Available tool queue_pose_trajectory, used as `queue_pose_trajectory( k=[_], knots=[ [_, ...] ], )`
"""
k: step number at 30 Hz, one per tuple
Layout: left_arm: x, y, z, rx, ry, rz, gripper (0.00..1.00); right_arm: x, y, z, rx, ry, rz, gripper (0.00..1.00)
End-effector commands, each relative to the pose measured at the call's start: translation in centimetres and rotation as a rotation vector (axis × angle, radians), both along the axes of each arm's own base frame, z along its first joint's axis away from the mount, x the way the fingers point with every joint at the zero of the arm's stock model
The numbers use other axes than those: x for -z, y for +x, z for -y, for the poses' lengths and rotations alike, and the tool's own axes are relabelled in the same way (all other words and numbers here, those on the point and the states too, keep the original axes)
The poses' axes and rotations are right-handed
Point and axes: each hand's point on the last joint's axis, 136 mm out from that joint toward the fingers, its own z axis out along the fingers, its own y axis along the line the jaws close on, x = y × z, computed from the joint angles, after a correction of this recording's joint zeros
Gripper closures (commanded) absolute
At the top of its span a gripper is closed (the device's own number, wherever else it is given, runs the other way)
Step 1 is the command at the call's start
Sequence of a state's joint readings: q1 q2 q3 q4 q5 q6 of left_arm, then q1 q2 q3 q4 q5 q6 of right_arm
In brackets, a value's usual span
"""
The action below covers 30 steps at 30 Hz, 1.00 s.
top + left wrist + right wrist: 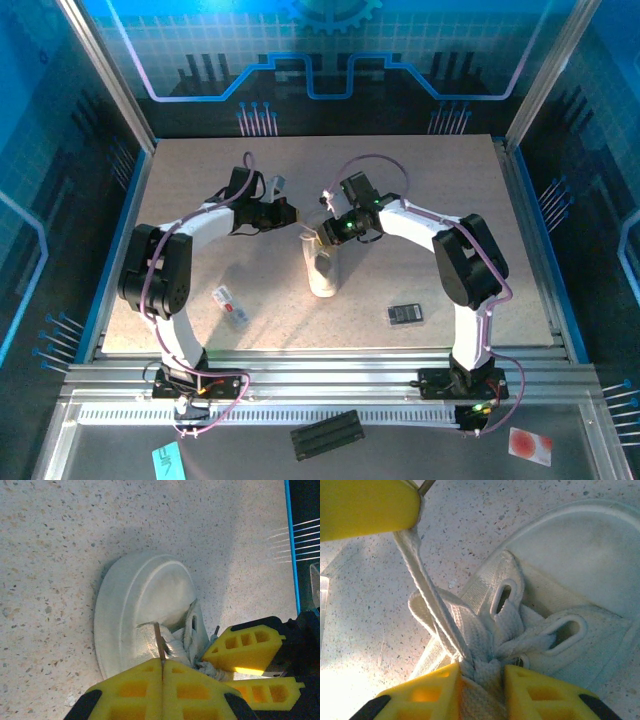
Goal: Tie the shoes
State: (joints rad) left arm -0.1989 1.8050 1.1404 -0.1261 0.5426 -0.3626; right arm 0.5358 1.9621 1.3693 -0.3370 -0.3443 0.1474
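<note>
Now | cream sneaker [322, 272], pale laces [427, 595] bunched | left hand [162, 666] pinches laces' tip | right hand [481, 674] opens around laces

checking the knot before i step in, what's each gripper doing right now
left gripper: closed, holding one lace strand
right gripper: opening around the crossed laces at the shoe

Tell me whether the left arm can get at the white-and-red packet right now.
Probably, but not freely: the packet lies uncovered on its side of the table, yet the left pincer is shut on a lace of the sneaker and must release first.
</note>
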Motion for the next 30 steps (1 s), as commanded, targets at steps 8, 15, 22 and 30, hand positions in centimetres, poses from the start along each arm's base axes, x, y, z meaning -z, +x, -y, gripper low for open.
queue_pose_trajectory(
  k=[8,15,22,30],
  knots=[
    [-0.1,0.6,-2.8,-0.068,0.042,0.047,1.00,0.5,0.1,2.2,0.011,-0.071,-0.029,0.74],
    [-1.8,0.1,-2.7,-0.012,0.059,0.156,0.65,-3.3,1.1,1.3,0.007,0.004,0.014,0.58],
    [-4.9,-1.9,-2.4,0.139,0.054,0.348,0.55,-8.9,2.0,2.7,0.087,0.155,0.029,0.48],
    [-4.5,-6.8,0.6,0.570,0.154,0.641,0.53,-6.5,0.3,6.3,0.222,0.242,-0.101,0.47]
  ],
)
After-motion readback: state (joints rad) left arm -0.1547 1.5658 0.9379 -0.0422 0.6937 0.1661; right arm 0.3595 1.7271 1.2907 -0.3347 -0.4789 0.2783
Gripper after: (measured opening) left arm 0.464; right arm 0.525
